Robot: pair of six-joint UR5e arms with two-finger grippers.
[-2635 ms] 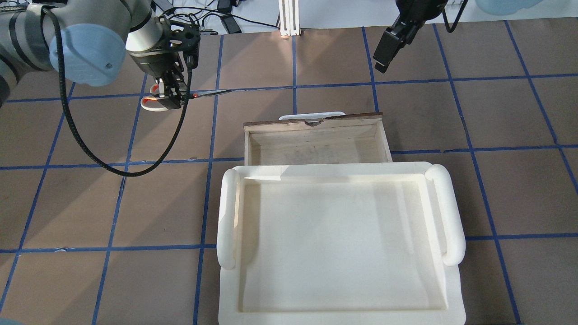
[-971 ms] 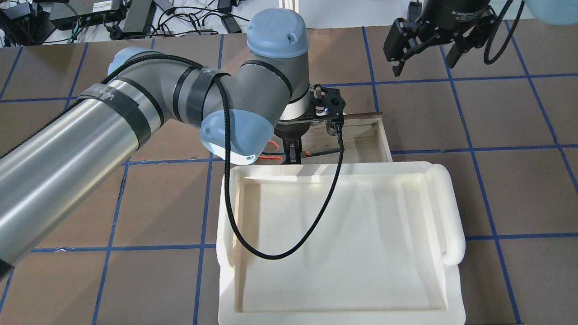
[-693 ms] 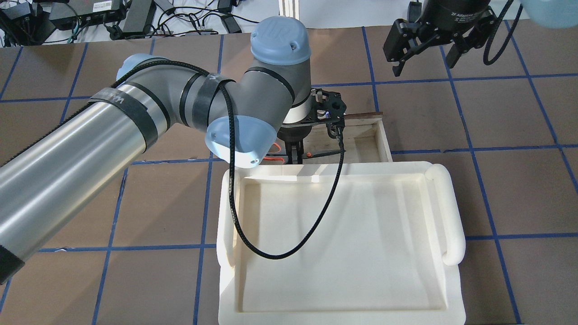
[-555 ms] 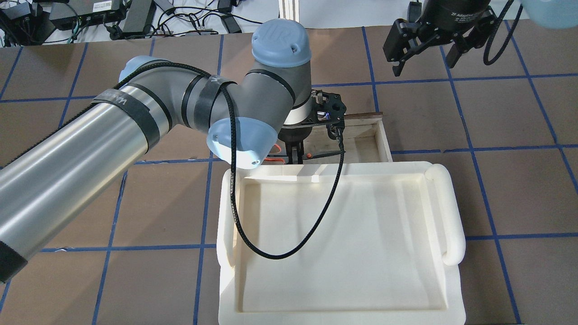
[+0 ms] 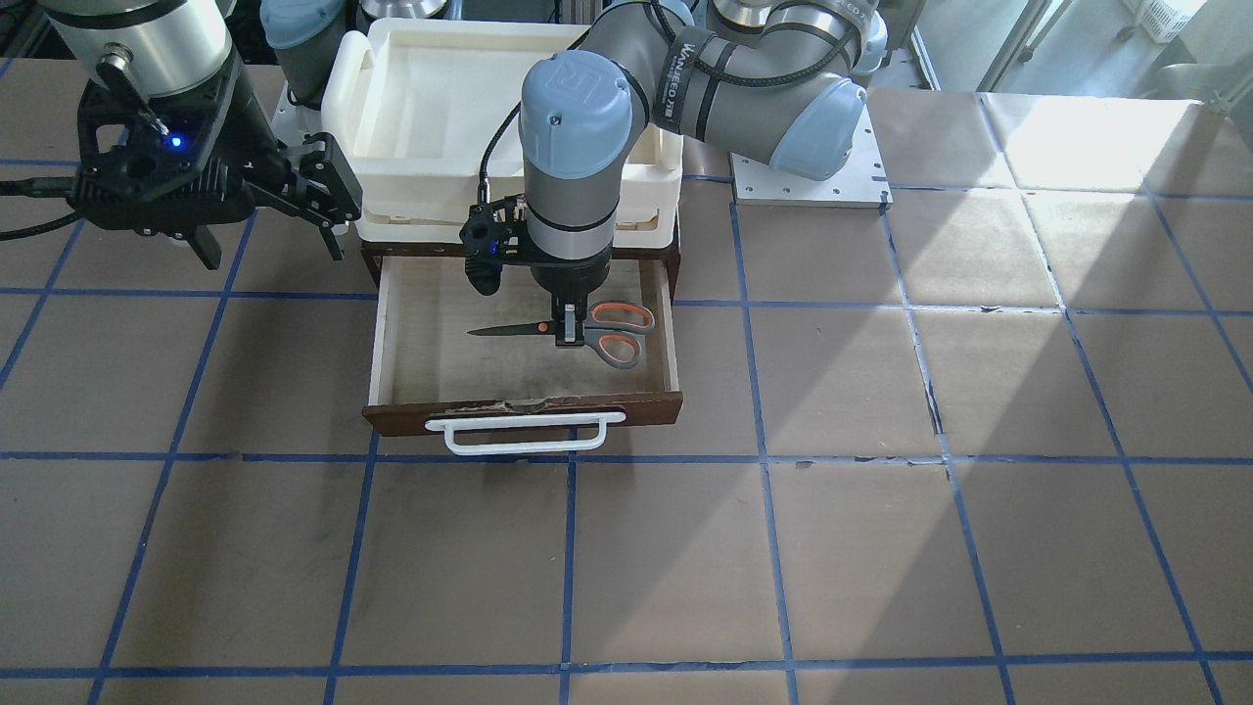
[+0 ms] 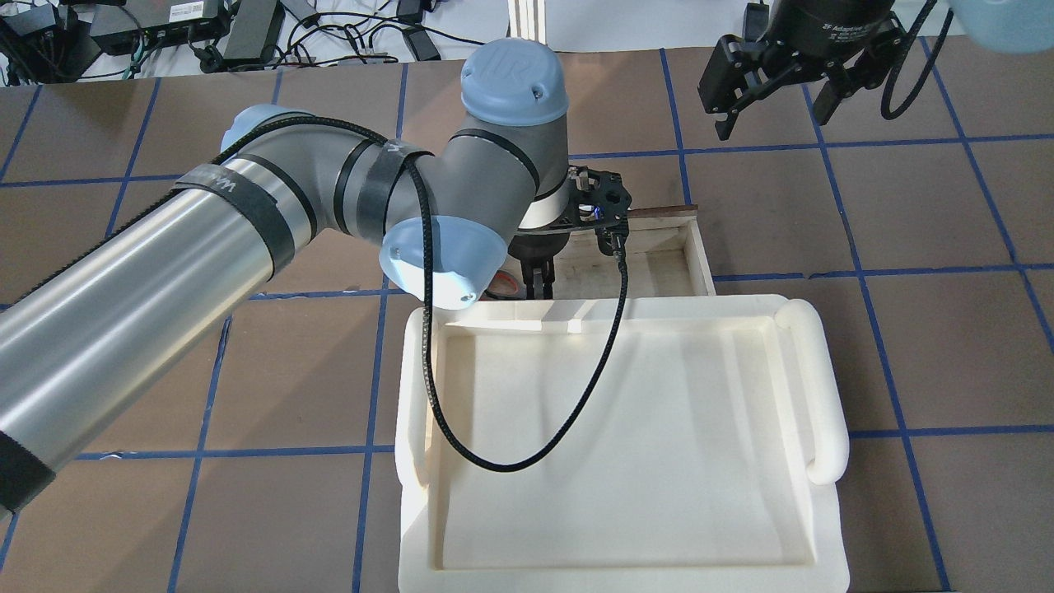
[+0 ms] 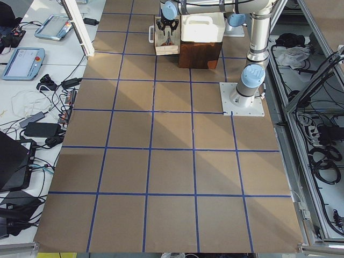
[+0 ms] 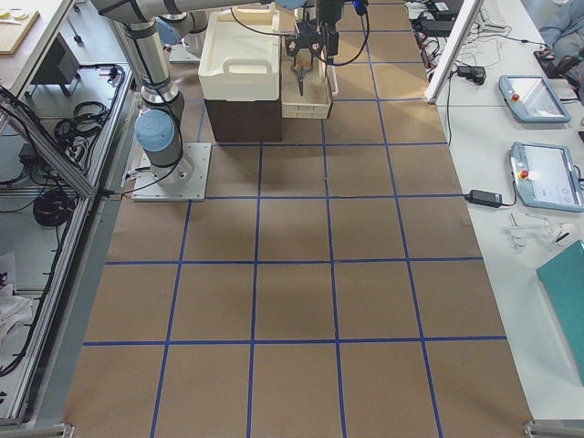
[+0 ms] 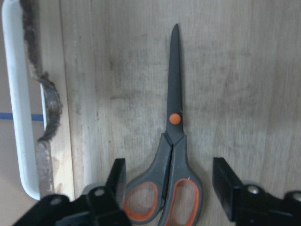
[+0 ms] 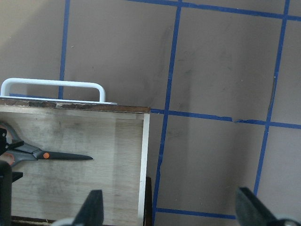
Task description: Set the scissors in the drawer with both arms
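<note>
Looking into the open drawer, we see the scissors lying flat, unheld, between the parted fingers of the left gripper; the right gripper hangs open.

The drawer is matt, scuffed pale wood

Bright daylight falls in slanting bands across the brown blue-taped table, strongest at the front-facing view's upper right. The white plastic tray glares softly overhead. Wrist views look slightly soft.
</note>
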